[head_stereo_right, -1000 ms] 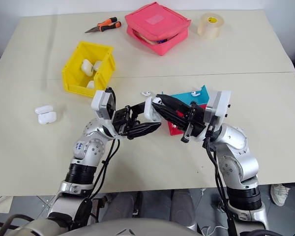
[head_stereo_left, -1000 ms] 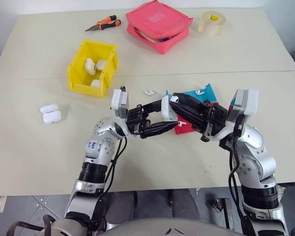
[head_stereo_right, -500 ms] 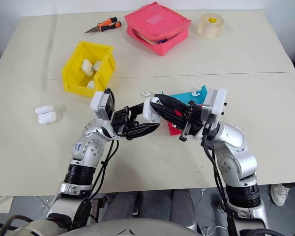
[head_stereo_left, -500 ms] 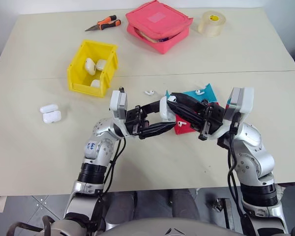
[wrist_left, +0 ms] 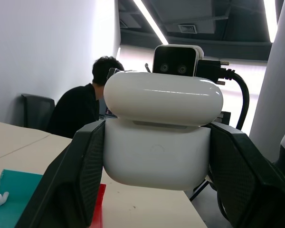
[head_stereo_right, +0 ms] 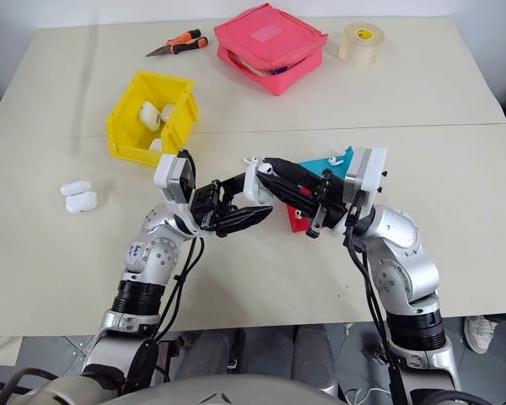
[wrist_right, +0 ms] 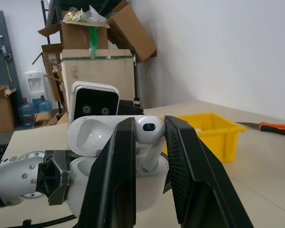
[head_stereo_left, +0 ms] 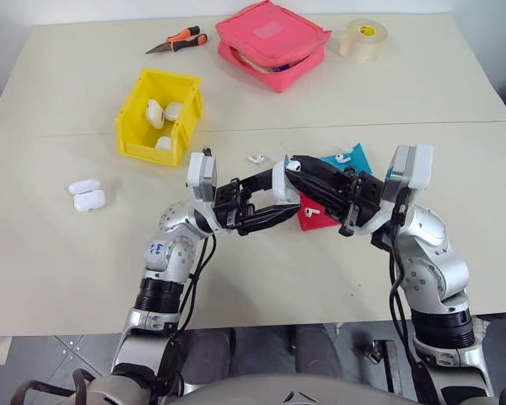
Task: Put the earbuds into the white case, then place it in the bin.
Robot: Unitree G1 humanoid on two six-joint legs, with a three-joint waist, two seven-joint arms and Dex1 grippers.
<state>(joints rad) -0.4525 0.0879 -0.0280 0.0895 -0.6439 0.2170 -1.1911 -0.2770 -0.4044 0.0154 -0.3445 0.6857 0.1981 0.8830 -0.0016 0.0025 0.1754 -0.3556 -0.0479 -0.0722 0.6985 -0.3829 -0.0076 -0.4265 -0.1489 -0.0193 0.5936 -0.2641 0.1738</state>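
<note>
Earbud [wrist_right: 148, 130], stem down, is pinched in the right gripper [wrist_right: 149, 142] directly over the open white case [wrist_right: 92, 168], which the left gripper [wrist_left: 156, 166] clamps; yellow bin [head_stereo_left: 156, 114] lies beyond.

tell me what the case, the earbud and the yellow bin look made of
White case: hard glossy plastic, going by its smooth shell with soft highlights. Earbud: the same shiny white plastic, with a dark spot on its head. Yellow bin: probably rigid moulded plastic, evenly coloured and duller.

The right hand [head_stereo_left: 297, 169] hides the white case's [wrist_left: 157, 142] open top.
</note>
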